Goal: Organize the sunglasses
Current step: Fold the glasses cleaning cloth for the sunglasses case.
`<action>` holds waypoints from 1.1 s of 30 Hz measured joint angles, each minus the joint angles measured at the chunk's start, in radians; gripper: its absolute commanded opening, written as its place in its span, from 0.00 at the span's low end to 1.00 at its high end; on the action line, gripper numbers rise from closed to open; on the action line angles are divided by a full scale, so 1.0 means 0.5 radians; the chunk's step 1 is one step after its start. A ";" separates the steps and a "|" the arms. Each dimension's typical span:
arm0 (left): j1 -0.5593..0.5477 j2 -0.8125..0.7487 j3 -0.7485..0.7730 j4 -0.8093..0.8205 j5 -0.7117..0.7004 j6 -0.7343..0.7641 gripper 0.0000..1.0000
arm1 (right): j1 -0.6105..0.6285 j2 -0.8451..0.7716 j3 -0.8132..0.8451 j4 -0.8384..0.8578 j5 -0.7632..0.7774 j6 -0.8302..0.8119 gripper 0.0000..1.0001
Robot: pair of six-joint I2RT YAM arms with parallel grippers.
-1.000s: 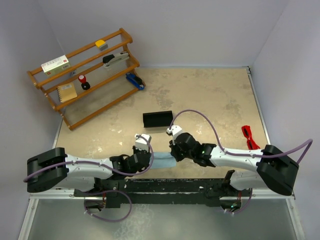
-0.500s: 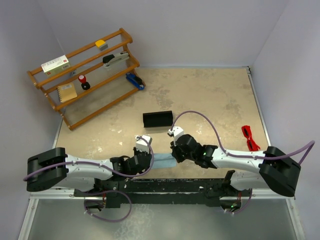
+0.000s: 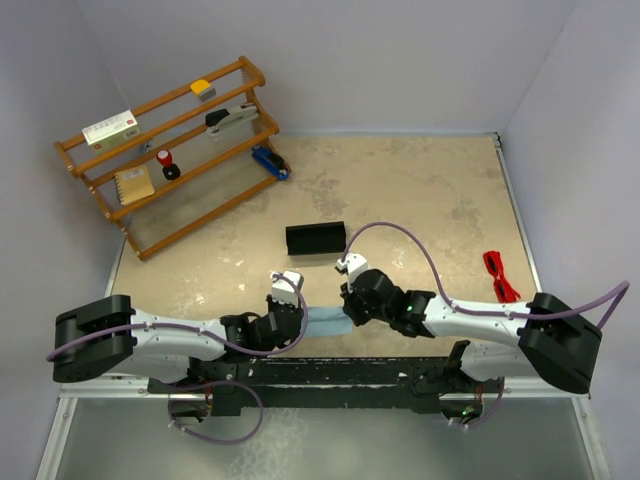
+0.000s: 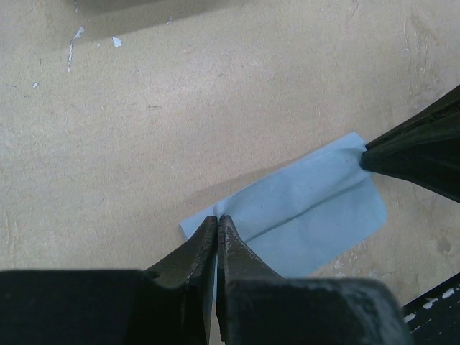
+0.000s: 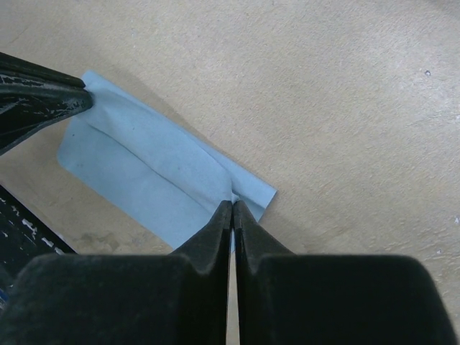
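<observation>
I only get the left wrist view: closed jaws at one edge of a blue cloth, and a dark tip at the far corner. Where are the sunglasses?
Observer: The sunglasses lie near the right edge of the table, beside the right arm and well away from both grippers.
Operator: What is the dark tip across the cloth?
Observer: That is the right gripper. Its jaws are closed on the opposite end of the cloth.
Operator: Is there a case anywhere?
Observer: Yes, a black case sits just beyond the cloth, toward the middle of the table and not touching it.
</observation>
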 measured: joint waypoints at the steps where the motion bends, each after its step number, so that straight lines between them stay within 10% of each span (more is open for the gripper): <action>1: 0.000 0.000 0.000 -0.001 -0.001 0.000 0.00 | 0.001 -0.001 -0.004 0.005 -0.002 0.001 0.08; 33: -0.059 -0.008 -0.046 -0.004 -0.002 -0.040 0.11 | 0.061 -0.024 -0.043 0.018 -0.024 0.040 0.13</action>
